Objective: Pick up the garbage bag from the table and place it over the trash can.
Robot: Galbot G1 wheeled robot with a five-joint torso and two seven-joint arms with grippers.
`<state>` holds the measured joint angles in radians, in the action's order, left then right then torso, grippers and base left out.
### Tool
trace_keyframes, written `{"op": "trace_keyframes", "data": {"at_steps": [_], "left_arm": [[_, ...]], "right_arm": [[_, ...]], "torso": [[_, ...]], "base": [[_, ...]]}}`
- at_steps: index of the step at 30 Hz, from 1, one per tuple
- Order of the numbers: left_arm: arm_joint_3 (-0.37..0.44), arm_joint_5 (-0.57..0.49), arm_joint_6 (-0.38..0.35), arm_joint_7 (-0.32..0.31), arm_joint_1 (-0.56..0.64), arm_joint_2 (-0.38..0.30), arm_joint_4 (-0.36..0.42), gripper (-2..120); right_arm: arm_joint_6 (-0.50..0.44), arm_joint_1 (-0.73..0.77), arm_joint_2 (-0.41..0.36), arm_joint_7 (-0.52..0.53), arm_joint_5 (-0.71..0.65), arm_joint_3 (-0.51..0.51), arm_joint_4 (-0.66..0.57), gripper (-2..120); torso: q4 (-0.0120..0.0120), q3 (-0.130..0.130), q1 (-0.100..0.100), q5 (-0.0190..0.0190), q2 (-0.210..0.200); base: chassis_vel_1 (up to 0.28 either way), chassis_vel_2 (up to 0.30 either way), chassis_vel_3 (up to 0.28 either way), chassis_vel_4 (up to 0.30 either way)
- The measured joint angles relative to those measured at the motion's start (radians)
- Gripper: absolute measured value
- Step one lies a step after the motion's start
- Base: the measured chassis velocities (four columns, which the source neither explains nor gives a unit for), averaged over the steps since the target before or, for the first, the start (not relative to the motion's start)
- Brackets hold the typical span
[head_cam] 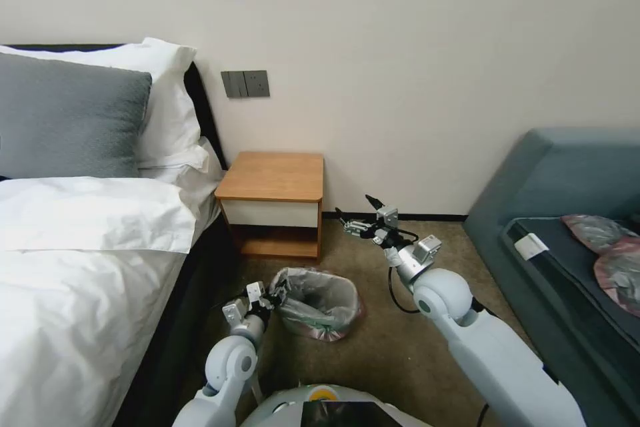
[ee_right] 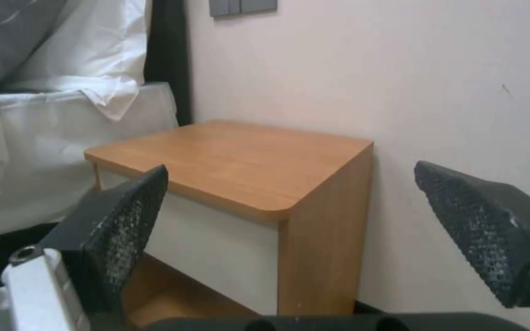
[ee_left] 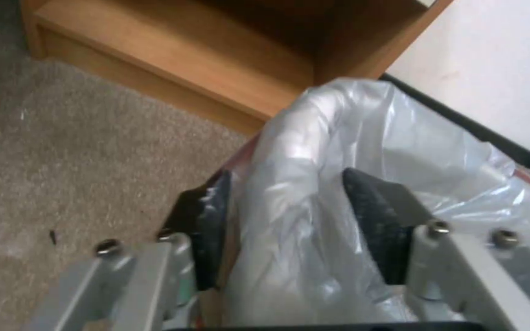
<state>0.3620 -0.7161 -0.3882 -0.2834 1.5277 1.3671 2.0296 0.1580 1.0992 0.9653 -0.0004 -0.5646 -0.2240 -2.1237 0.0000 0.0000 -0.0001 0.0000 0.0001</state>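
Nearest, the left pincer point(head_cam: 272, 296) straddles the trash can point(head_cam: 319, 304) rim on the carpet, its pads point(ee_left: 372, 220) parted around the garbage bag point(head_cam: 313, 297) film (the bag already lines the can). Just beyond, the right pincer point(head_cam: 357, 212) hovers spread wide, holding nothing, before the nightstand point(head_cam: 273, 177). A bed point(head_cam: 80, 233) flanks the left, a blue-grey sofa point(head_cam: 567, 200) the right.
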Motion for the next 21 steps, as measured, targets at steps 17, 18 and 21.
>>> {"op": "trace_keyframes", "data": {"at_steps": [17,18,21], "left_arm": [[0.029,0.208,0.093,0.004,0.058,-0.003,0.055,99],[0.028,0.214,0.093,0.005,0.062,-0.004,0.059,99],[0.023,0.195,0.092,0.004,0.063,-0.008,0.065,99]], "right_arm": [[0.070,0.132,0.098,0.186,0.089,0.006,-0.037,100],[0.070,0.172,0.121,0.204,0.121,0.008,-0.038,100],[0.049,0.240,0.163,0.211,0.177,0.014,-0.029,100]], "torso": [[0.0001,0.000,0.000,0.0000,0.000],[-0.0001,0.000,0.000,0.0000,0.000],[-0.0006,0.000,0.000,0.0000,0.000]], "base": [[0.000,0.000,0.000,0.000],[0.000,0.000,0.000,0.000],[0.000,0.000,0.000,0.000]]}}
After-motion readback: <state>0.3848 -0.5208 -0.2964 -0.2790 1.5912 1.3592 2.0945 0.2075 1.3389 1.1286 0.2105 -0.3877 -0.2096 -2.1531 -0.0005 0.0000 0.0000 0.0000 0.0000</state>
